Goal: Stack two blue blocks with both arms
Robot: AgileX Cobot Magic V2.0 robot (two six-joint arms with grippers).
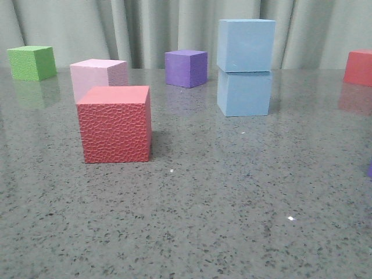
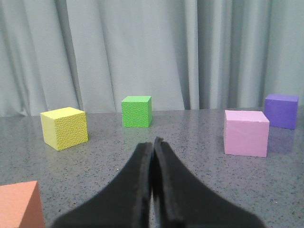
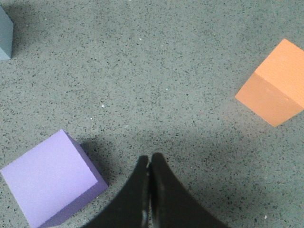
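A: Starting nearest in the front view, what stands there?

B: A red cube (image 1: 115, 124) on the speckled table (image 1: 232, 221), with a pink cube (image 1: 96, 77) half hidden behind it.

A: And the blue blocks?

B: Farther back to the right, the top blue block (image 1: 246, 45) sits on the lower blue block (image 1: 244, 93), edges nearly flush. A purple cube (image 1: 186, 68) stands just left of them, a green cube (image 1: 32, 62) far left. Another red cube (image 1: 358, 68) is cut off at the right edge.

A: The grippers?

B: Neither shows in front. The left gripper (image 2: 153, 147) has its fingers pressed together, empty; beyond it, a yellow cube (image 2: 64, 127). The right gripper (image 3: 149, 164) is likewise closed on nothing, above the table near an orange cube (image 3: 273, 83). A grey-blue corner (image 3: 4, 33) is too cropped to identify.
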